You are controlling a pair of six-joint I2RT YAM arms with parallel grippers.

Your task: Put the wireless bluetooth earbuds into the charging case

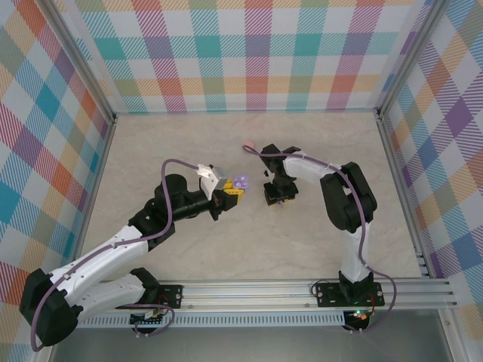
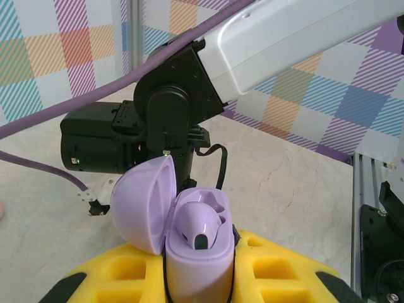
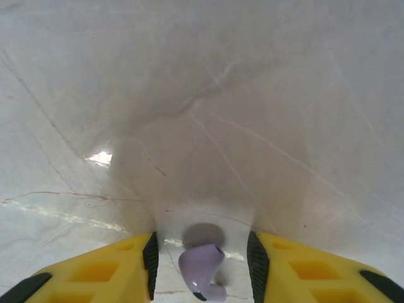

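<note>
Right gripper (image 3: 202,268) jaws apart; small lilac plastic earbud (image 3: 203,270) lies between them on pale marbled tabletop (image 3: 202,95). Left gripper (image 2: 199,278) clamps open lilac charging case (image 2: 183,233).

The charging case (image 2: 189,268) is lilac, as are the earbud (image 2: 201,226) inside it and the second earbud (image 3: 203,268). The fingers (image 3: 95,274) are yellow with black pads (image 3: 151,262). The table (image 1: 302,249) is pale beige, marble-veined; the walls (image 1: 249,53) wear pastel plaid.

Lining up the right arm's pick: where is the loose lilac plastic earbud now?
Right wrist view, bottom centre: the loose lilac plastic earbud lies on the pale marbled tabletop between the open yellow fingers of the right gripper, touching neither.
</note>
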